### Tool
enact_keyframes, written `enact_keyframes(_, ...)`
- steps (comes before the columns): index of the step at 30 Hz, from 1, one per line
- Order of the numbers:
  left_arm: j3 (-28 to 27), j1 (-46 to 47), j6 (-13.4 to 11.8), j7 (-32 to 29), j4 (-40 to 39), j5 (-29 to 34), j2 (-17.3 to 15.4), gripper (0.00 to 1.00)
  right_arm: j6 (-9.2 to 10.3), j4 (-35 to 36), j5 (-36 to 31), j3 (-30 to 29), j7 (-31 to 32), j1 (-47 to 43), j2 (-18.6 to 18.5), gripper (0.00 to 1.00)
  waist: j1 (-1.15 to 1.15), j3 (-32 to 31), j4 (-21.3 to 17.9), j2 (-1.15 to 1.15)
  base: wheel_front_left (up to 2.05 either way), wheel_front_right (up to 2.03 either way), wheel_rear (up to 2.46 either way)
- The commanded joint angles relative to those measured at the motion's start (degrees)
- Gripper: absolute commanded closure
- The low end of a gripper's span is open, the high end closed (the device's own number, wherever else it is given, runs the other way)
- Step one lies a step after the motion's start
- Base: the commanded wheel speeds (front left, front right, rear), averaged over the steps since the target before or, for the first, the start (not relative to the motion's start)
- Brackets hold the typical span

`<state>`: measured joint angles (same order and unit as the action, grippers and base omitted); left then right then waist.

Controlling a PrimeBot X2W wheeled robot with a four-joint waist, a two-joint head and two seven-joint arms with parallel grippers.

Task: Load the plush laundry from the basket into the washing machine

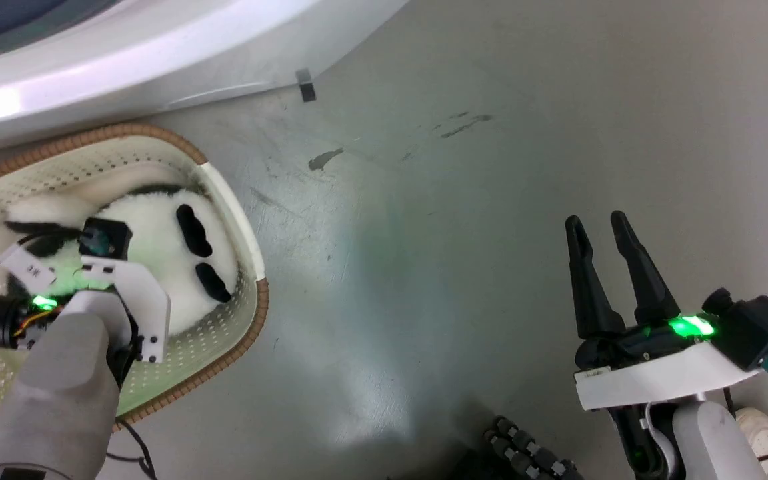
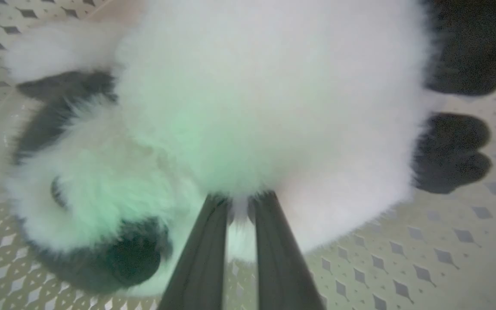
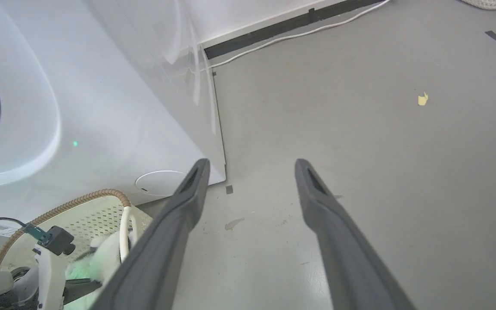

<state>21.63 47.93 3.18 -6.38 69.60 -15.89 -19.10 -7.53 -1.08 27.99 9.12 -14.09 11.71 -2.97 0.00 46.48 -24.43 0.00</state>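
Two fingers of the left gripper [image 2: 239,202] stand narrowly apart, a tuft pinched between them, sunk in the fluffy white black-patched plush panda [image 2: 252,107] lying in the cream perforated brown-rimmed basket [image 1: 177,140] at the head view's lower left. The right gripper [image 1: 596,223] hangs wide and empty, well apart at lower right. The large white washing machine [image 1: 124,53] lies beyond, upper left.

Soft even indoor light. Glare is streaking the glossy white washing machine front [image 1: 91,73]. Green LED glow is tinting the fluffy white-and-black plush panda [image 2: 239,107], which is blurring close-up; wrist views are bending at the edges.
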Motion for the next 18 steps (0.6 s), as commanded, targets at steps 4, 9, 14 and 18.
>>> enact_keyframes(4,0.5,-0.5,0.2,3.7,3.3,-2.0,0.9,1.00,0.04,-1.2,-0.5,-0.2,-0.9,1.1,0.1,0.00,0.00,-4.0,0.3,0.00,0.00,0.00,0.00)
enact_keyframes(9,-0.1,-4.2,1.0,6.8,3.5,-3.9,3.7,1.00,0.04,-3.0,-3.9,-1.7,-0.9,-1.1,0.1,0.00,0.00,-11.3,2.5,0.00,0.00,0.00,0.00)
enact_keyframes(14,-0.4,-8.7,1.9,11.6,3.6,-5.3,6.5,1.00,0.04,-4.6,-7.1,-3.0,-0.9,-4.2,0.1,0.00,0.00,-18.9,4.7,0.00,0.00,0.00,0.00)
enact_keyframes(18,-0.4,-12.2,2.4,16.2,3.6,-6.2,8.4,1.00,0.04,-5.8,-9.4,-3.4,-0.9,-6.8,0.1,0.00,0.00,-24.5,6.5,0.00,0.00,0.00,0.00)
